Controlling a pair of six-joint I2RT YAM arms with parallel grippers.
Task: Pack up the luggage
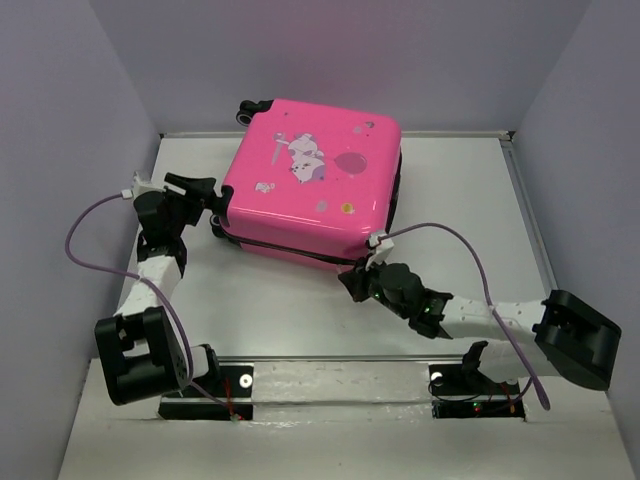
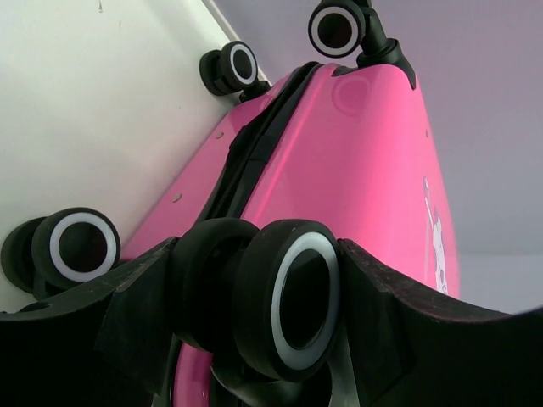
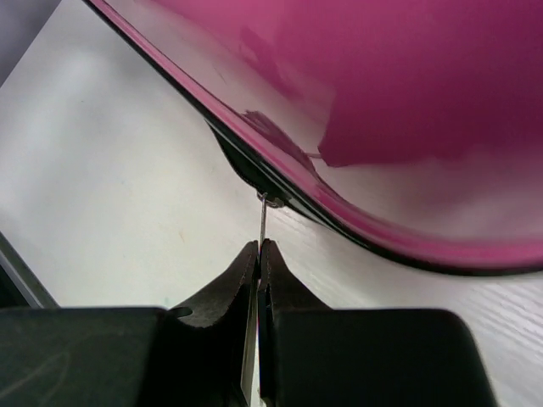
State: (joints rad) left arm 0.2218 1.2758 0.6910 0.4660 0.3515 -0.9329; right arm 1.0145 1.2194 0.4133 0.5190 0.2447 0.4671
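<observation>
The hot-pink luggage [image 1: 310, 185] lies flat and closed on the table, cartoon print up. My left gripper [image 1: 212, 203] is at its near left corner, shut on a black wheel [image 2: 288, 297] with a white ring; the pink shell [image 2: 373, 161] runs away behind it. My right gripper [image 1: 352, 279] is at the near right corner of the case, shut on the thin metal zipper pull [image 3: 264, 220] that hangs from the dark zip line [image 3: 254, 174] under the pink shell [image 3: 407, 102].
Other wheels show in the left wrist view [image 2: 81, 246] [image 2: 231, 66] [image 2: 339, 27] and one at the back in the top view [image 1: 252, 108]. Grey walls [image 1: 70, 120] enclose the white table [image 1: 280, 300] on three sides. Purple cables [image 1: 455, 240] loop from both wrists.
</observation>
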